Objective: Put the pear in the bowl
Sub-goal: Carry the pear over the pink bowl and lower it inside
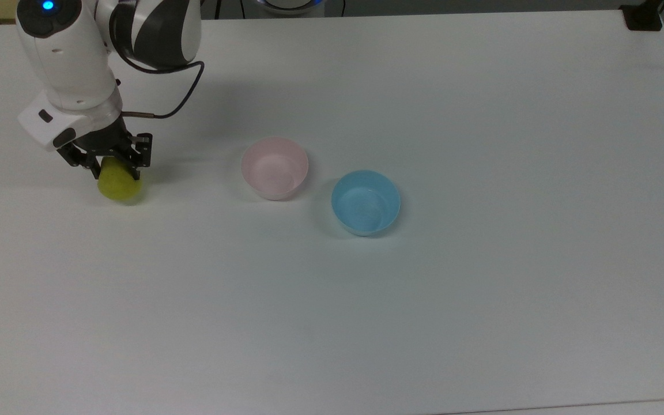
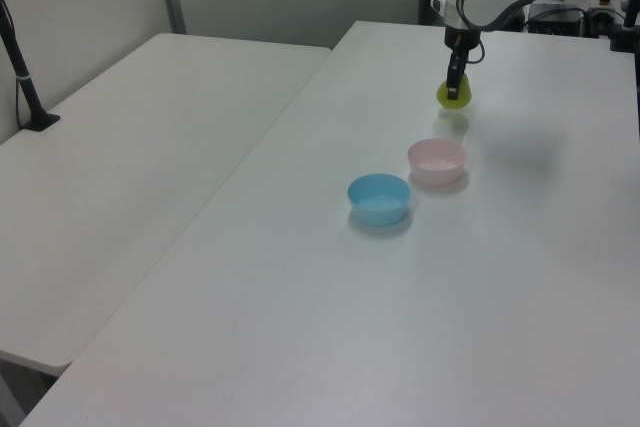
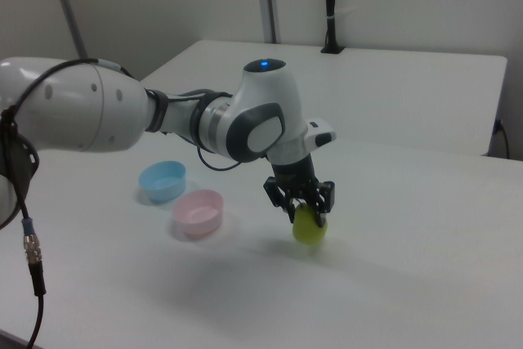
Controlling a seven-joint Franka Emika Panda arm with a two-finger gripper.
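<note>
The yellow-green pear (image 1: 119, 183) hangs just above the white table at the top view's left, a faint shadow under it. My gripper (image 1: 116, 168) comes down from above and is shut on the pear's narrow upper part, hiding the stem. In the left view the pear (image 2: 455, 96) sits under the gripper (image 2: 452, 87) at the far end of the table. The right view shows the pear (image 3: 310, 227) held in the gripper (image 3: 306, 212). The pale pink bowl (image 1: 275, 168) (image 2: 437, 161) (image 3: 198, 209) stands empty, to the right of the pear in the top view.
A light blue bowl (image 1: 365, 202) (image 2: 379, 198) (image 3: 162, 181) stands just beyond the pink one in the top view, lower and to its right. A second white table (image 2: 120, 177) adjoins on the left view's left. A black post (image 3: 328, 6) rises at the back.
</note>
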